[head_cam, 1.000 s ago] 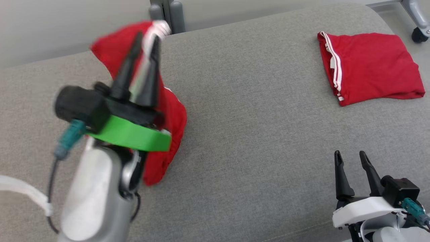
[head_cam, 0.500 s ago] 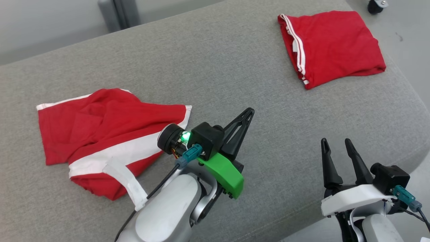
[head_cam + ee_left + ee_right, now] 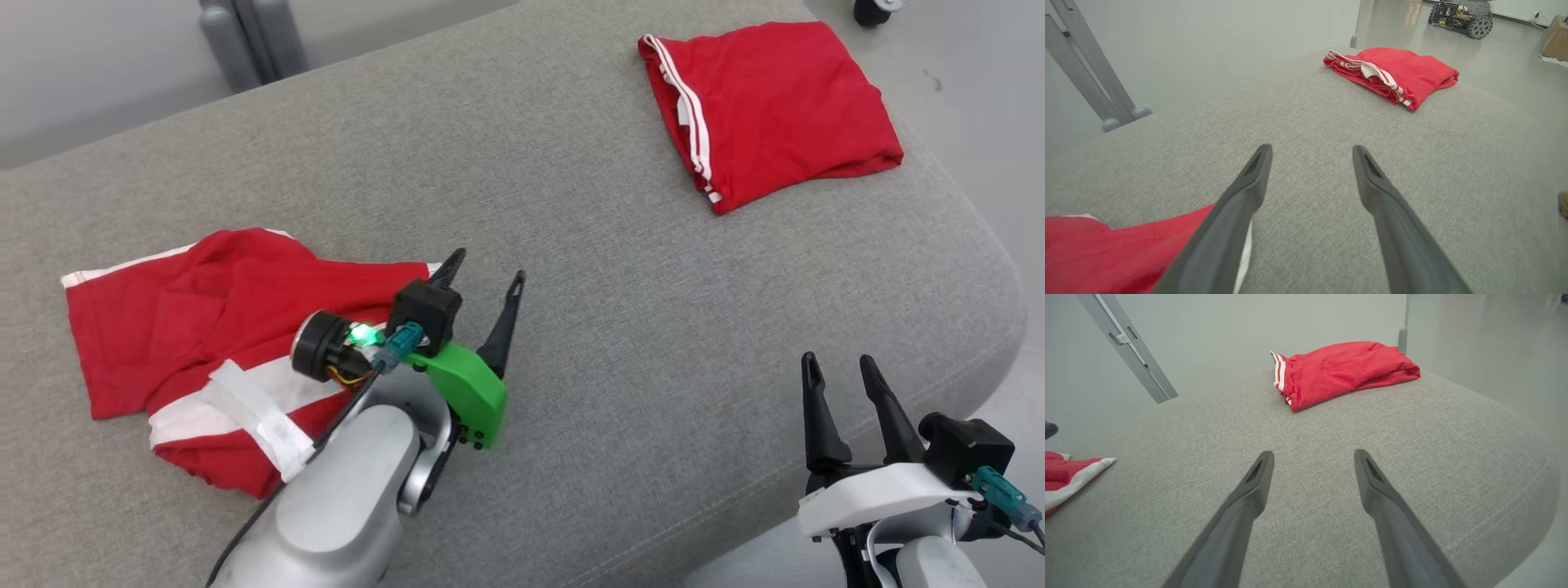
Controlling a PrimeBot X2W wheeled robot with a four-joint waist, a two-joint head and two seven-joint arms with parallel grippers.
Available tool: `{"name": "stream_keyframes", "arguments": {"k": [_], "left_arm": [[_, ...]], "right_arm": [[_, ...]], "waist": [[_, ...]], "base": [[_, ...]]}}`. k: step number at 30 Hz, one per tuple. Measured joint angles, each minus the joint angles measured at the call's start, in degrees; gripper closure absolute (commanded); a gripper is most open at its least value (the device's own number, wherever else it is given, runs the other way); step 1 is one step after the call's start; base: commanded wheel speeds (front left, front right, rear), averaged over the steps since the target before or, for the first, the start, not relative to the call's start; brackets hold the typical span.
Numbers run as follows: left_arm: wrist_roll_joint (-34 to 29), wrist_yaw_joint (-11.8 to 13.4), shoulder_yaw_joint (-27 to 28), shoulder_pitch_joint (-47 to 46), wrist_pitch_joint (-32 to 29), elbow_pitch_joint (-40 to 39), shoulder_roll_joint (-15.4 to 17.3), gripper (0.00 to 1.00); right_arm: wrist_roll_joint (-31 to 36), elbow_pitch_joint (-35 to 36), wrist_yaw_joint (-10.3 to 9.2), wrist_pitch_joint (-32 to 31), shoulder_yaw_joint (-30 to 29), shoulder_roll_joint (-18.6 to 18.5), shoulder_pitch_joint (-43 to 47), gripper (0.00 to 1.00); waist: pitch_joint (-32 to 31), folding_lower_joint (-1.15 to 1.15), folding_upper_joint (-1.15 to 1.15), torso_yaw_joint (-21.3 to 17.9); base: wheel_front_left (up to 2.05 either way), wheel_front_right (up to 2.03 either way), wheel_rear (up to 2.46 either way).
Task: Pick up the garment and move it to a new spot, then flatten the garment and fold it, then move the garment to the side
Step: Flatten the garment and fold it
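Observation:
A rumpled red garment (image 3: pixel 196 327) with white bands lies loose on the left of the grey cushion (image 3: pixel 571 269); its corner shows in the left wrist view (image 3: pixel 1118 253) and at the left edge of the right wrist view (image 3: pixel 1069 477). My left gripper (image 3: pixel 486 278) hovers open just past the garment's right edge, nothing between its fingers (image 3: pixel 1310 151). My right gripper (image 3: pixel 837 363) stands open at the lower right near the cushion's front edge, empty (image 3: pixel 1312 455).
A second red garment (image 3: pixel 767 106), folded, rests at the cushion's far right corner (image 3: pixel 1392 71) (image 3: pixel 1339 371). Grey metal legs (image 3: pixel 245 41) stand behind the cushion. A small wheeled robot (image 3: pixel 1461 16) sits on the floor beyond. The cushion's rounded right edge (image 3: pixel 996 269) drops to the floor.
The left gripper, raised and shut on the garment a second ago, has let it drop onto the cushion's left side and opened. The head camera has turned. The right gripper stays open.

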State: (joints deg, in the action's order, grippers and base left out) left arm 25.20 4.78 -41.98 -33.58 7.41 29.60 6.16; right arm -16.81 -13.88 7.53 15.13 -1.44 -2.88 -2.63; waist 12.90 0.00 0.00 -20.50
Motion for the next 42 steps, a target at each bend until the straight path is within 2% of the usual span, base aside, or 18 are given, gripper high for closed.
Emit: {"name": "stream_keyframes", "arguments": {"k": [6, 13, 18, 19, 21, 22, 28, 33, 38, 42], "left_arm": [[0.12, 0.63, 0.35, -2.15, -3.98, 6.37, 2.58, 0.00], [-0.34, -3.86, -3.34, -6.03, -10.28, 14.54, 1.24, 0.00], [-1.27, -4.65, -4.90, -9.15, -10.95, 19.25, 0.10, 0.00], [-1.40, -4.82, -5.19, -9.39, -11.27, 20.49, 0.02, 0.15], [-1.48, -5.39, -5.60, -9.74, -11.40, 22.40, 0.02, 0.78], [-1.48, -5.81, -5.77, -10.14, -11.43, 23.25, 0.00, 1.00], [-0.94, -6.36, -5.27, -11.20, -6.81, 25.22, -0.59, 1.00], [-0.79, -7.46, -6.34, -12.86, -2.65, 23.34, -2.42, 1.00], [0.54, -9.04, -9.33, -13.15, -0.77, 18.71, -3.19, 1.00], [3.68, -8.49, -14.29, -11.85, -1.04, 11.79, -3.35, 1.00]], "right_arm": [[0.64, 0.31, 0.00, 0.00, 0.51, 0.02, -0.14, 0.00], [1.01, 0.41, 0.00, 0.00, 1.15, 0.01, -1.50, 0.00], [1.23, 0.31, 0.00, 0.00, 1.20, 0.00, -1.51, 0.00], [1.22, 0.23, 0.00, 0.00, 1.27, -0.01, -1.51, 0.00], [1.10, 0.14, 0.00, 0.00, 1.52, -0.01, -1.50, 0.00], [0.96, 0.13, 0.00, 0.00, 1.53, 0.04, -1.50, 0.00], [0.80, -0.11, 0.00, 0.00, 0.96, 0.01, -1.46, 0.00], [0.71, -0.12, 0.00, 0.00, 0.65, 0.00, -1.30, 0.00], [0.35, -0.13, 0.00, 0.00, 1.10, 0.00, -1.40, 0.00], [-0.13, -0.31, 0.00, 0.00, 1.47, 0.01, -1.52, 0.00]], "waist": [[-0.75, 0.00, 0.00, 2.39], [0.43, 0.00, 0.00, 3.26], [1.31, 0.00, 0.00, 2.51], [1.41, 0.00, 0.00, 2.27], [1.55, 0.00, 0.00, 1.81], [1.62, 0.00, 0.00, 1.55], [1.58, 0.00, 0.00, 0.87], [1.39, 0.00, 0.00, 1.16], [1.45, 0.00, 0.00, 0.96], [1.66, 0.00, 0.00, 0.26]], "base": [[0.00, 0.00, 0.00], [0.00, 0.00, 0.00], [0.00, 0.00, 0.00], [0.00, 0.00, 0.00], [0.00, 0.00, 0.00], [0.00, 0.00, 0.00], [0.00, 0.00, 0.00], [0.00, 0.00, 0.00], [0.00, 0.00, 0.00], [0.00, 0.00, 0.00]]}}
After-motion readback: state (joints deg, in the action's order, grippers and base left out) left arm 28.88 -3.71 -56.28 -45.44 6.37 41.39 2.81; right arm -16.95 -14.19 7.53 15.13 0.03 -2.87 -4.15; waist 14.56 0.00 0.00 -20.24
